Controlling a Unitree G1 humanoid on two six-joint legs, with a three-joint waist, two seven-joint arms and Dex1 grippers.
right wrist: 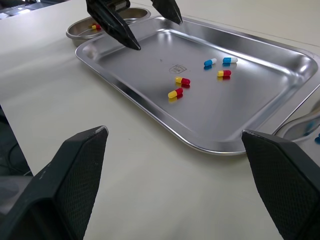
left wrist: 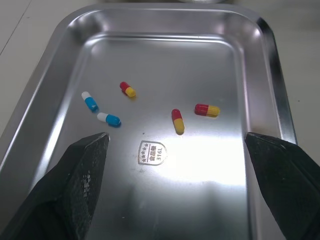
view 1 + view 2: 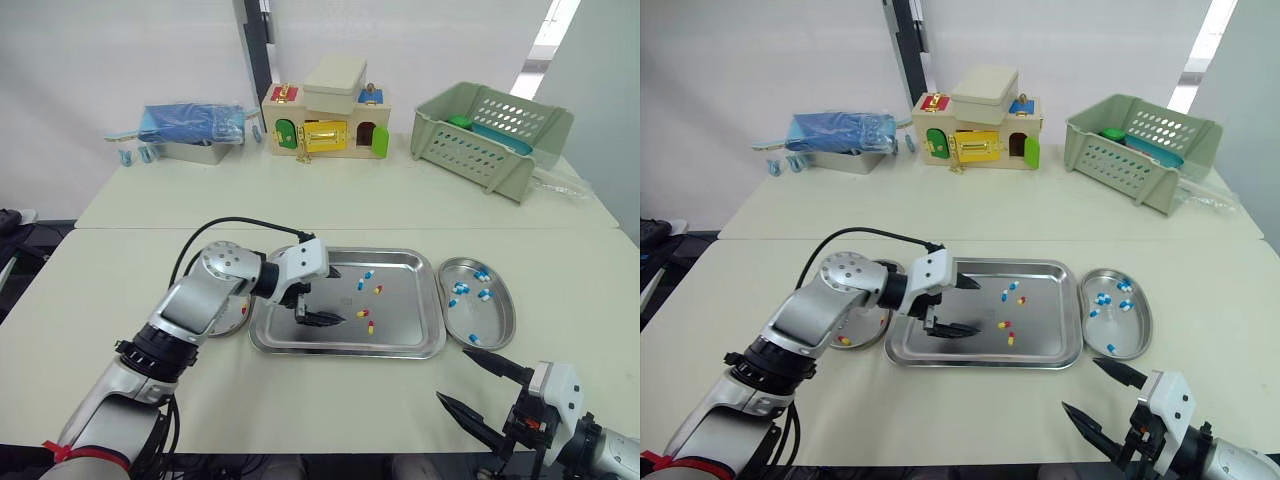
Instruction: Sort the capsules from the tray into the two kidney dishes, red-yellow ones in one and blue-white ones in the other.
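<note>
Tray [image 3: 400,326] centre roomy, left gripper [image 3: 338,296] (spread wide) prob. clear of rim.

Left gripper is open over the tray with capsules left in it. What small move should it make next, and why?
Probably ease the left gripper forward and down to straddle the nearest red-yellow capsule. Its fingers are open and empty, that capsule lies just ahead in line with the gap between them on the tray, and the left kidney dish beside the tray holds a red-yellow one.
</note>
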